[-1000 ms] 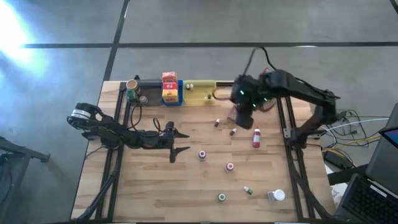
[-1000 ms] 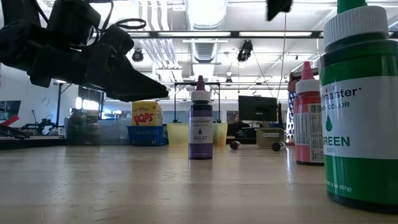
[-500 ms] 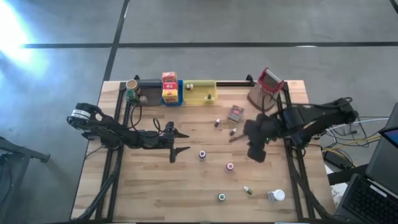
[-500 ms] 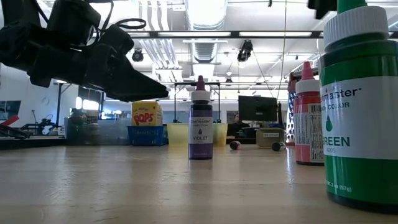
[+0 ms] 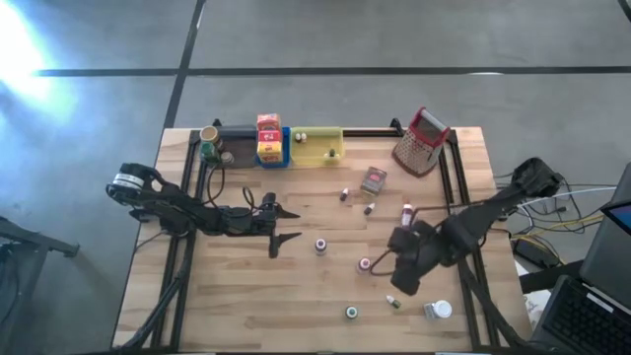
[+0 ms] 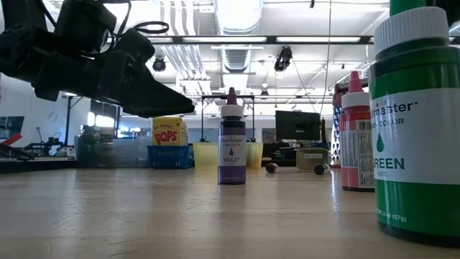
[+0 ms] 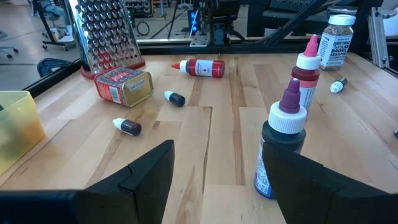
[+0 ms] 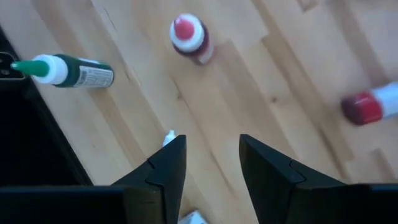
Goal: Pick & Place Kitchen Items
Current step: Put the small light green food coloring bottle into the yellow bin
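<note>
Wooden worktop [image 5: 296, 296], small bottles scattered over its middle and right side. Right claw [image 5: 402, 279] hangs above the pink-capped bottle [image 5: 365, 264] and a tiny bottle [image 5: 392, 302], fingers apart, gripping nothing. Left claw [image 5: 281, 226] spread and empty, parked left of the purple-capped bottle [image 5: 320, 245].

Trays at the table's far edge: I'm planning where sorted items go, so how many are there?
3, side by side: a grey tray nearest the left arm's side, a blue tray holding a red-and-yellow box in the middle, then a yellow tray. None looks hidden.
</note>
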